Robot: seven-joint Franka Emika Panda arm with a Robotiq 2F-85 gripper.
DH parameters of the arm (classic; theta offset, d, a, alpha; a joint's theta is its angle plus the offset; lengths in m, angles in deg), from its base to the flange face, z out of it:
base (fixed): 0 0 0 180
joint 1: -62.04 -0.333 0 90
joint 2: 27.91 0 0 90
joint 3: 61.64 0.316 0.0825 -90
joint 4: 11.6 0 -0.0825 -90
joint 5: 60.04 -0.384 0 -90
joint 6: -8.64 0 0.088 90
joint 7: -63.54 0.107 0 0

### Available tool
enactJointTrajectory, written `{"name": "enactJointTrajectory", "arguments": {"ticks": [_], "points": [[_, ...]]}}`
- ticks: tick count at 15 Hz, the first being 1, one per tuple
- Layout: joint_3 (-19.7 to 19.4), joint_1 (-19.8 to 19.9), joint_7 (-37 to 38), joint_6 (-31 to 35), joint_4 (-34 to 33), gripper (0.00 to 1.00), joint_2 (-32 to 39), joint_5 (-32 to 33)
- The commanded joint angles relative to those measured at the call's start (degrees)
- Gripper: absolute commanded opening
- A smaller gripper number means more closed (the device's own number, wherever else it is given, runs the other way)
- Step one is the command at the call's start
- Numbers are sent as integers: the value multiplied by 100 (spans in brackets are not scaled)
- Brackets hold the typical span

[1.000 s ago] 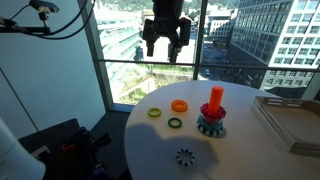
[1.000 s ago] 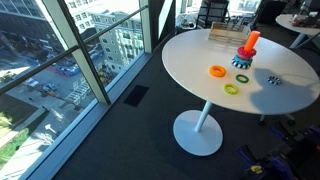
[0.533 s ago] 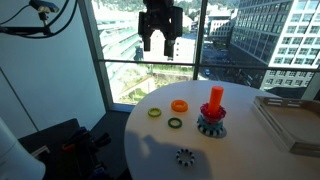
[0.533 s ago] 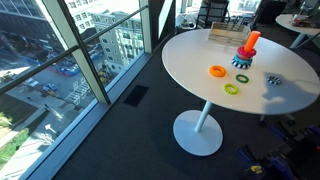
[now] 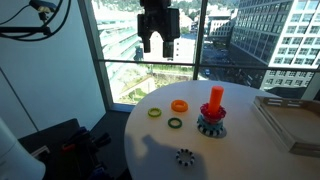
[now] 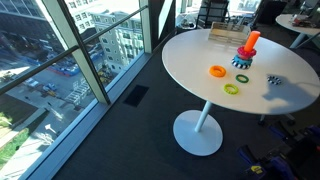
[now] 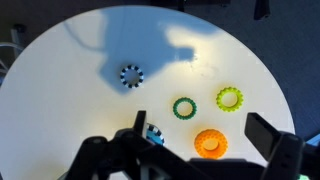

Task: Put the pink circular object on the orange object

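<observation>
Gripper (image 5: 158, 48) slightly higher and shifted sideways versus a second ago; table items unmoved. Fingers spread, nothing held. Nearest: small black-and-white ring on white round table (image 5: 150, 150). Then green ring (image 5: 175, 123), yellow-green scalloped ring (image 5: 155, 113), flat orange ring (image 5: 179, 105), all matte plastic. Pink circular object (image 5: 211, 110) appears to sit around foot of orange object (image 5: 216, 96), a smooth upright cylinder on teal gear base (image 5: 211, 126). Farthest: gripper high before window.

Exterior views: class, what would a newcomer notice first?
A bright orange peg stands on its teal base on the round white table, with an orange ring lying flat nearby. High above, the black tool hangs open against the tall windows.
</observation>
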Motion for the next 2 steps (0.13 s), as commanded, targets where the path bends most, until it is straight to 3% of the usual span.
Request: {"name": "enactJointTrajectory", "arguments": {"ticks": [1,2], "points": [[-49,-55,14,-15,-10,100,0,14],[-49,-55,14,-14,-10,100,0,14]]}}
